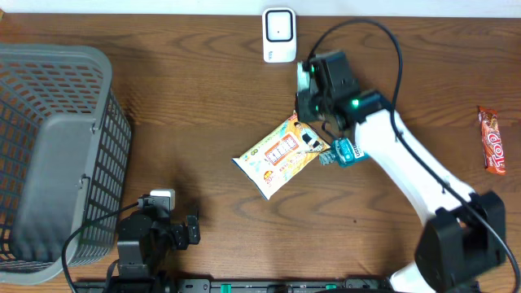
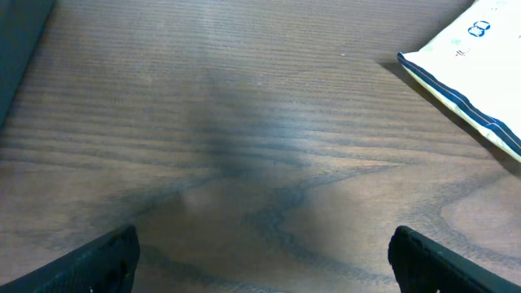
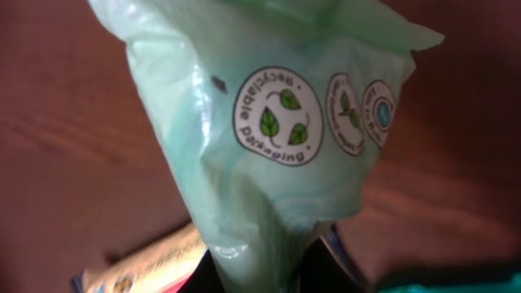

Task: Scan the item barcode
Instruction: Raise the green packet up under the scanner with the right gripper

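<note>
R claw [image 1: 313, 145] is narrow, pinched on a green plastic bag [image 1: 277, 156]; the wrist cam shows green film w/ recycling logos squeezed betw. its fingers. Snack bag sits mid-tabletop [image 1: 203, 98], near the white scanner [image 1: 279, 34] but apart from it. L claw [image 2: 260, 273] is wide, nothing in it, low over bare wood beside the grey basket [image 1: 114, 155]. Candy bar [image 1: 492, 140] lies at the far right edge.

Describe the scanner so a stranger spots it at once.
On the wooden table, look to the middle of the far edge, just beyond the right gripper. The scanner sits there: a small white rounded box with a dark-outlined face, unlike the printed packet and red bar.
</note>
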